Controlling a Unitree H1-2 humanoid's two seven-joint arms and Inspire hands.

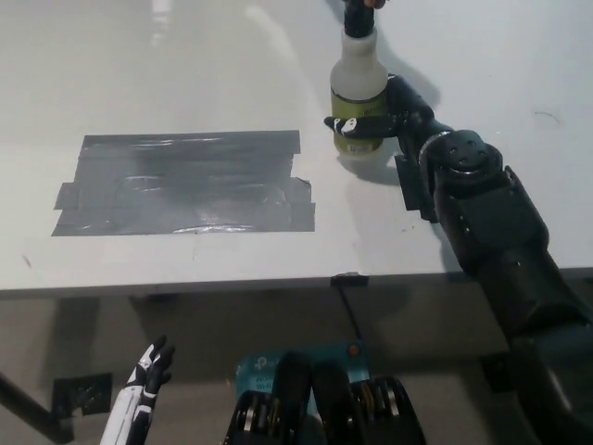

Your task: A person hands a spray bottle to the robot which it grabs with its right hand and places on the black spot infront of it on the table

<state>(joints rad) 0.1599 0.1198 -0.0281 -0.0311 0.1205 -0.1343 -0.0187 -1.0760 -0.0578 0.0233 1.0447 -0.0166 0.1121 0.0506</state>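
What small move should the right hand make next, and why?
Probably lift the spray bottle slightly and carry it left toward the black patch: the right hand has its fingers wrapped around the bottle, though a person's hand touches its top.

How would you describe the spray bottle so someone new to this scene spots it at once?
Start at the white table and find the large dark taped patch in its middle. Up and to the robot's right of it stands the spray bottle, with the black right hand closed around its lower body. It is the only upright thing: translucent white, green label, black nozzle held by a person's fingers.
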